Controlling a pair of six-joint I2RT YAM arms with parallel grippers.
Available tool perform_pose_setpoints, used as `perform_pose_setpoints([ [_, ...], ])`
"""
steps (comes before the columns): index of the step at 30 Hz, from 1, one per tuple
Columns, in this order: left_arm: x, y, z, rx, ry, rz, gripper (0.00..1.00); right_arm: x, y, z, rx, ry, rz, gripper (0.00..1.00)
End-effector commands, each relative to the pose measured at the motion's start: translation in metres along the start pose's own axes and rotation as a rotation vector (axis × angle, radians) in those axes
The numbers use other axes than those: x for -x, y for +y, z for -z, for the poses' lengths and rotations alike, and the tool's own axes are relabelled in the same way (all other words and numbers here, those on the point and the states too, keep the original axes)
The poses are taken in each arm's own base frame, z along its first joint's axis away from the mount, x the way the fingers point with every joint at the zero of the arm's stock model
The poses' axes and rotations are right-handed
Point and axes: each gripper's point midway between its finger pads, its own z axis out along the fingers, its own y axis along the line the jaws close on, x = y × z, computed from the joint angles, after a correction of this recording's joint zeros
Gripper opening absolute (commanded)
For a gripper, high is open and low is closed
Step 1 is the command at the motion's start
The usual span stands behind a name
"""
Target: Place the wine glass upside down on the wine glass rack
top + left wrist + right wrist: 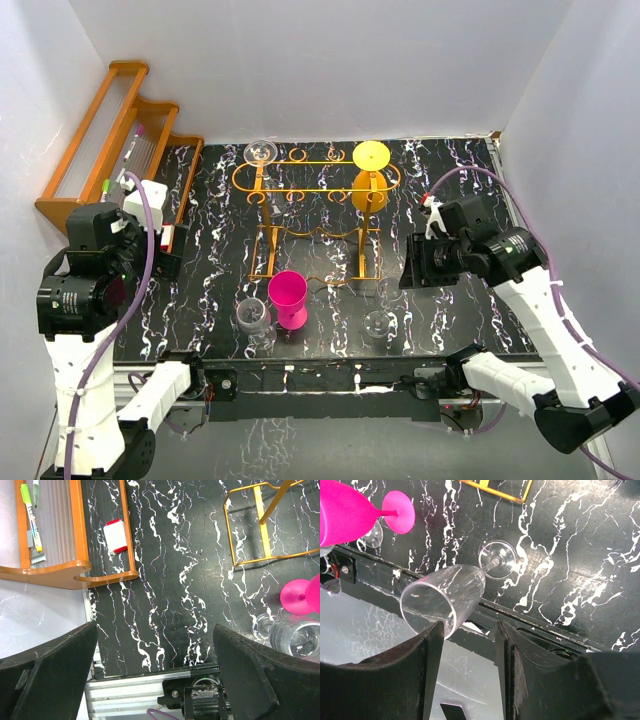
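Right fingers (pixel 431 637) half-spread, empty, just short of clear wine glass (pixel 445 597) at counter's (pixel 580 545) near edge. Left fingers (pixel 70 650) splayed wide. Wine glass rack (pixel 300 163) mid-counter.

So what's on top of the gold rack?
A yellow glass hangs upside down in the gold wire rack, foot on top. The foot of a clear glass sits at the other end, its bowl too faint to see.

White shells, black motor housings: the left arm (pixel 75 380), lower left, and right arm (pixel 545 320), lower right, each trail a purple cable (pixel 150 240); the left gripper (pixel 155 626) has matte black fingers (pixel 45 670).
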Motion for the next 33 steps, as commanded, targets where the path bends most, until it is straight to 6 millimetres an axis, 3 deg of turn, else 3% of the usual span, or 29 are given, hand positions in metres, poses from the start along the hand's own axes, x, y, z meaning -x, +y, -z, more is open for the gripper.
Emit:
perform_pose_setpoints([
  [1, -0.006, -0.001, -0.001, 0.0, 0.012, 0.007, 0.97, 0.013, -0.003, -0.008, -0.036, -0.039, 0.008, 0.48],
  [12, -0.009, 0.001, -0.005, 0.015, 0.009, 0.003, 0.97, 0.0, -0.008, -0.043, -0.127, 0.051, 0.009, 0.47],
  [14, -0.007, 0.001, -0.005, 0.013, 0.006, 0.0, 0.97, -0.002, -0.008, -0.048, -0.142, 0.068, 0.009, 0.41],
  [17, -0.002, 0.001, -0.002, 0.006, -0.005, -0.005, 0.97, -0.003, -0.013, -0.05, -0.19, 0.084, 0.001, 0.13],
  [20, 0.004, 0.0, 0.003, -0.006, -0.019, -0.02, 0.97, -0.002, -0.013, -0.039, -0.209, 0.074, -0.006, 0.08],
  [24, 0.015, 0.0, 0.012, -0.026, -0.048, -0.041, 0.97, 0.012, -0.014, -0.007, -0.25, -0.002, -0.009, 0.08],
  [29, 0.049, -0.006, 0.034, -0.093, -0.126, -0.039, 0.97, 0.031, 0.001, 0.013, -0.201, -0.082, -0.004, 0.08],
  [33, 0.08, -0.01, 0.055, -0.142, -0.218, -0.039, 0.97, 0.044, -0.003, 0.021, -0.238, -0.134, 0.009, 0.07],
])
